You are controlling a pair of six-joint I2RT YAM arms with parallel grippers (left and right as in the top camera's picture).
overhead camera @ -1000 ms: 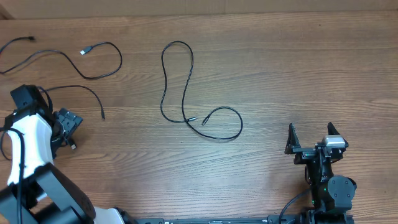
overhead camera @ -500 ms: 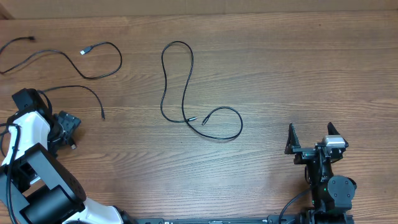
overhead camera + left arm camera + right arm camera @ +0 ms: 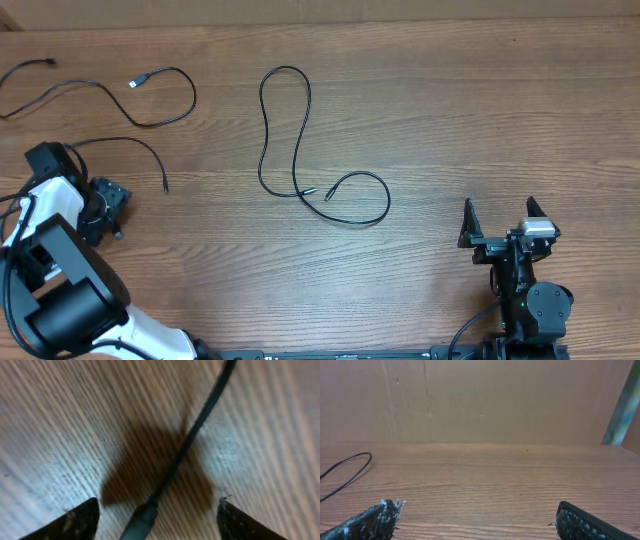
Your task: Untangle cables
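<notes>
Thin black cables lie spread over the left and middle of the wooden table (image 3: 450, 110), none of them lifted. The middle cable (image 3: 264, 130) forms a tall narrow loop near the table's centre, crosses itself low down and curls into a second, rounder loop to the right, with its two small plug ends lying just beside each other at the crossing. Toward the far left corner, a second cable (image 3: 150, 125) snakes from the table's left edge, bends round on itself and ends in a silvery plug (image 3: 134, 82). A third strand (image 3: 22, 69), ending in a dark plug, runs off the left edge beyond it; whether it belongs to the same cord cannot be told. Nearer the left arm, a short cable (image 3: 130, 140) arcs from a plug end on the bare wood back toward the left gripper (image 3: 108, 205), which points down at the table close to the left edge. In the left wrist view that cable (image 3: 195, 435) runs diagonally across the wood and thickens into a plug (image 3: 141, 521) between the two fingertips (image 3: 75, 520). The jaws stand apart on either side of it and neither tip touches it. The right gripper (image 3: 501, 215) sits at the near right of the table, well apart from every cable, its jaws wide apart with nothing between them. Its own camera shows only bare wood ahead and one curve of the middle cable (image 3: 350, 472) off to the left.
</notes>
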